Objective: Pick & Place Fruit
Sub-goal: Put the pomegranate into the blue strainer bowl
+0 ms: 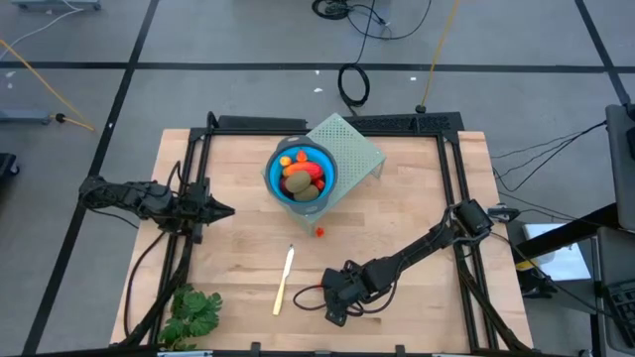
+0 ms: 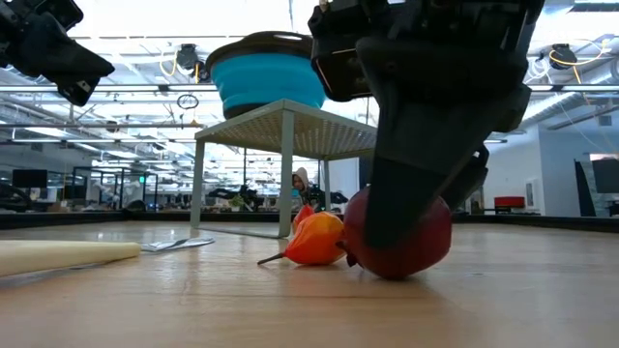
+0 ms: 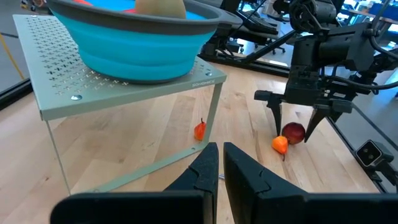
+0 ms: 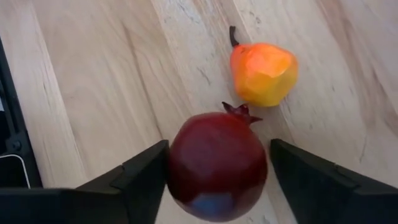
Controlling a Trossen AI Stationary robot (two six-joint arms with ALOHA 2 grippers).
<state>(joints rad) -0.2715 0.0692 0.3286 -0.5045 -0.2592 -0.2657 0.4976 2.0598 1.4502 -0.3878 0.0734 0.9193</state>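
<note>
Right, high view: right gripper (image 1: 335, 303) sits low over the front of the table (image 1: 417, 208), near the pale stick (image 1: 284, 280); the fruit under it is hidden from above. Left gripper (image 1: 220, 209) waits at the table's left side, pointing at the blue bowl (image 1: 274, 178) on the perforated stand (image 1: 359, 149), which already holds several fruit pcs. One small red bit (image 1: 319, 231) lies loose on the wood in front of the stand. Leafy bunch (image 1: 189, 313) at front-left corner.

Low view: dark red ball (image 2: 398, 235) on the table w/ the right gripper's finger down in front of it; orange piece (image 2: 314, 239) just beside it.

Left wrist view: own fingers (image 3: 202, 173) nearly together, holding nothing. Right gripper's fingers spread, straddling the red ball.

Right wrist view: fingers apart, one each side of the ball, not yet clamped; left one abt touching.

Handling, my guess: hard, light, smooth plastic, round, so prone to roll or squirt out. Grip across the widest part, clear of the crown tip.
</note>
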